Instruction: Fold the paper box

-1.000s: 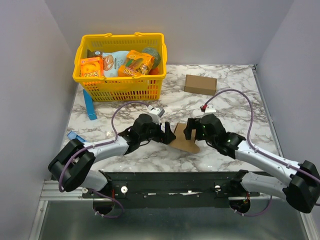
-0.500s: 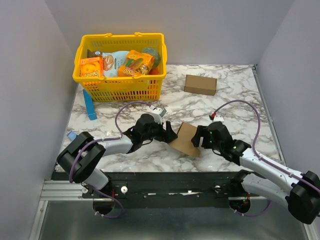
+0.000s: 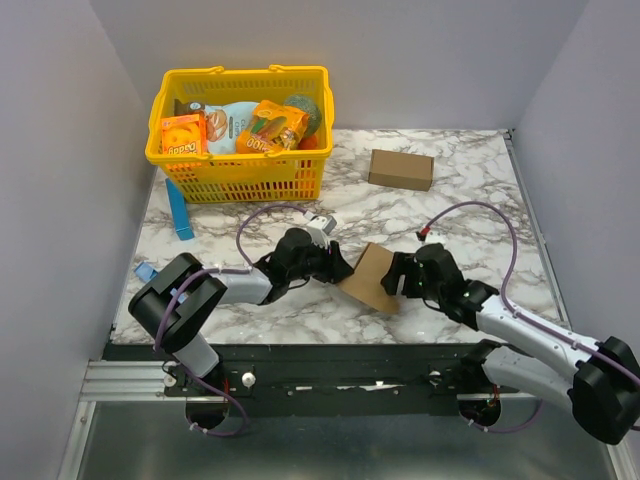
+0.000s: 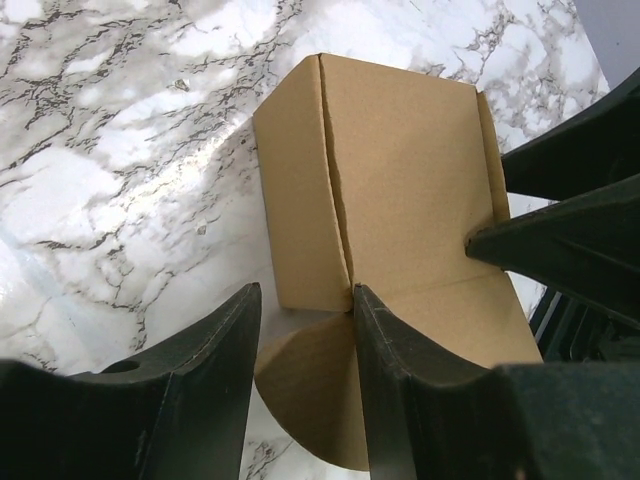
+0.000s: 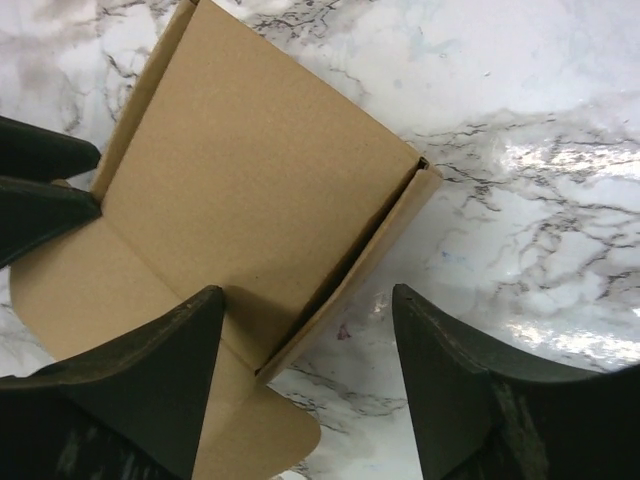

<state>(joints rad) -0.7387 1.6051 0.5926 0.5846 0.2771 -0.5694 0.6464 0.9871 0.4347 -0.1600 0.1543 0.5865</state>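
The paper box is a plain brown, partly folded carton lying on the marble table between my two grippers. In the left wrist view the paper box has a seam along its top and a rounded flap toward me. My left gripper is open, its right finger against the box's near edge, the flap showing in the gap. My left gripper is at the box's left side. My right gripper is open, straddling the corner of the box. My right gripper is at the box's right side.
A yellow basket with orange snack boxes stands at the back left. A longer brown carton lies at the back right. A blue strip and a small blue piece lie at the left edge.
The box is in about the same place. My right gripper drew back to the right; my left gripper reached further right.
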